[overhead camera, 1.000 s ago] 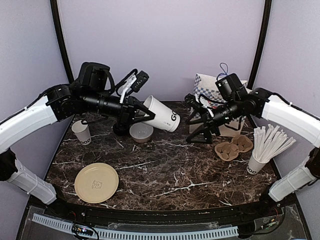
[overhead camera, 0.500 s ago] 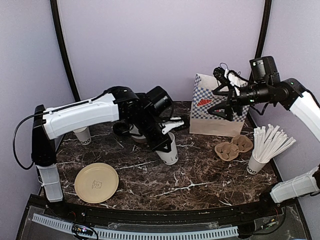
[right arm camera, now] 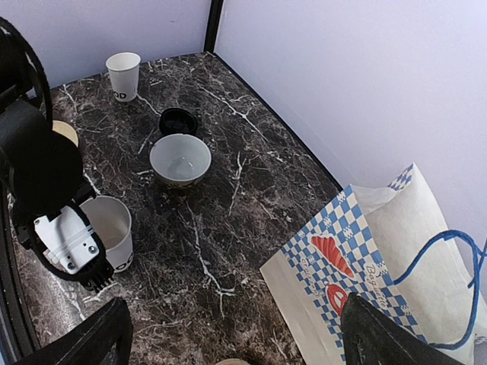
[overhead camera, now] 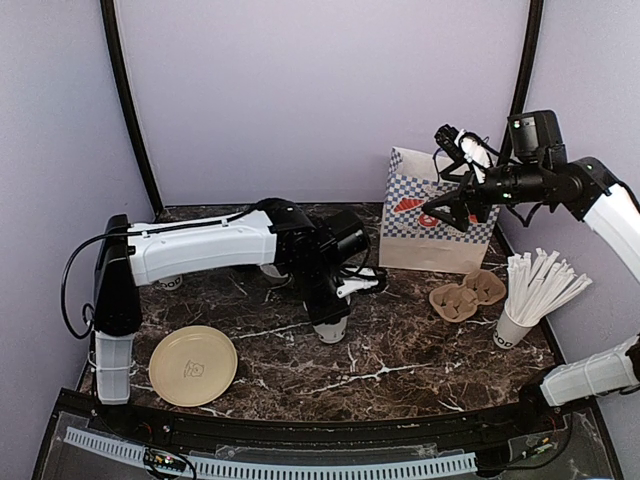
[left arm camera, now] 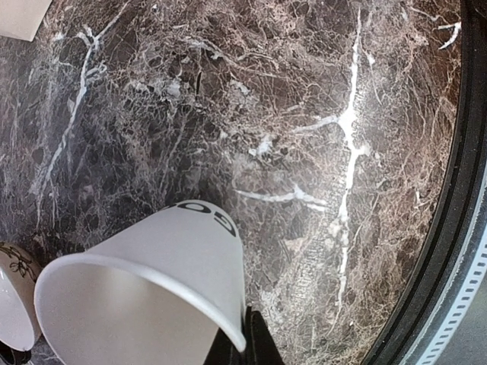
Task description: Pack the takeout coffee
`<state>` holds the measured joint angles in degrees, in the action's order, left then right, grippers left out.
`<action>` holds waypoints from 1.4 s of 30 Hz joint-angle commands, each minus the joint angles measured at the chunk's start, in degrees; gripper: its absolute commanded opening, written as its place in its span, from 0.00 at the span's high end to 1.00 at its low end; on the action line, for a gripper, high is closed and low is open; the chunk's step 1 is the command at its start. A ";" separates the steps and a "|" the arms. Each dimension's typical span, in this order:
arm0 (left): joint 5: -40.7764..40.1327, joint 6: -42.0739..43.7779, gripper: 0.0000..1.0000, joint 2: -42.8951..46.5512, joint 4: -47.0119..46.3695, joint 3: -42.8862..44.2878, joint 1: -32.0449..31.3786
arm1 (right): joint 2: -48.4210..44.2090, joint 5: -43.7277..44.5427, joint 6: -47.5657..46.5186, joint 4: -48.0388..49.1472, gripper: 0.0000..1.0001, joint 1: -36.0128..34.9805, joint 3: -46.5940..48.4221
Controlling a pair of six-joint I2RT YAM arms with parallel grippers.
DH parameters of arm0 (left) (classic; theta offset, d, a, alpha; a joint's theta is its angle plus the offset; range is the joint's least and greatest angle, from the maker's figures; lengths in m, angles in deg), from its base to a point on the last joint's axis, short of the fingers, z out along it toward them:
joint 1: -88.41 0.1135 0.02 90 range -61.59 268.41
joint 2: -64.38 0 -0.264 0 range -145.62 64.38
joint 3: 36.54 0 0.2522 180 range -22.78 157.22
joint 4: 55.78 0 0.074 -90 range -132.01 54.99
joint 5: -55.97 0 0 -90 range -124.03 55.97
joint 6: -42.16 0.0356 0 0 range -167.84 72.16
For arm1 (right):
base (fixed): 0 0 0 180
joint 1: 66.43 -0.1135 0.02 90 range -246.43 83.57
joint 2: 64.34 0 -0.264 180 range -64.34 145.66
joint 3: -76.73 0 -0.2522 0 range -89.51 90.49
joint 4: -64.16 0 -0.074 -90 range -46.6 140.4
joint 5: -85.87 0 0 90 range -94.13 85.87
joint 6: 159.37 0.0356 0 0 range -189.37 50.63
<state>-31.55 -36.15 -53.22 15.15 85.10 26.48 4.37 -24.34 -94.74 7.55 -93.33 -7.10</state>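
Two white cups were on the table when I checked the feeds. The nearer paper cup (overhead camera: pixel 334 325) stood upright, mouth open, about mid-table on the dark marble table (overhead camera: pixel 400 360). The left gripper (left arm camera: pixel 243 346) had come in from above and was pinching the cup's wall at the rim, jaws pressed together with one finger inside and one outside. I couldn't tell whether the base actually bore on the marble or sat just off it. The second cup (right arm camera: pixel 122 74) stood at the far left corner, well apart, and from the overhead view my left arm hid most of it.

A black lid (right arm camera: pixel 178 120) lay flat on the table, on neither cup, just beside the low white bowl (right arm camera: pixel 180 160); both were between the two cups. My right gripper (overhead camera: pixel 452 180) hung in the air above the blue-checked paper bag (overhead camera: pixel 430 230) at the back right, jaws spread wide and holding nothing. In front of the bag lay a cardboard carrier (overhead camera: pixel 465 295), and near it a cup of white sticks (overhead camera: pixel 515 325). A tan plate (overhead camera: pixel 193 365) sat at the front left, well apart from the held cup.
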 commanded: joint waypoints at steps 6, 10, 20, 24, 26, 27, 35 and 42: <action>0.28 2.31 0.89 -0.17 0.83 0.08 -0.73 | 0.34 1.85 1.76 4.80 0.04 1.05 -1.16; -0.36 2.37 0.68 -0.37 2.55 1.35 -1.03 | 0.60 1.91 1.63 4.83 0.03 1.31 -0.60; -5.52 1.27 0.54 6.54 5.57 7.78 -0.80 | -0.05 -6.78 7.74 11.12 0.03 2.63 -8.30; -10.27 -4.18 0.52 9.97 3.99 7.75 4.98 | -0.26 -14.70 6.77 17.84 0.10 2.81 -20.18; -12.41 -7.80 0.52 11.15 3.18 5.77 9.26 | -0.41 -14.65 4.36 19.43 0.13 2.82 -23.23; -13.77 -9.65 0.51 11.42 3.12 5.24 12.62 | -0.46 -14.52 4.47 20.37 0.18 2.81 -24.10; -11.58 -16.93 0.56 12.08 -4.20 -7.13 28.95 | 0.30 -16.93 4.88 24.25 0.28 2.90 -26.04; -6.66 -5.63 0.59 5.81 -1.35 -6.65 33.60 | -0.74 -17.53 2.32 25.37 0.28 2.81 -30.43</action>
<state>-41.52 -49.14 -45.44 12.70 78.06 59.40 4.76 -40.51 -90.56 30.68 -90.64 -35.77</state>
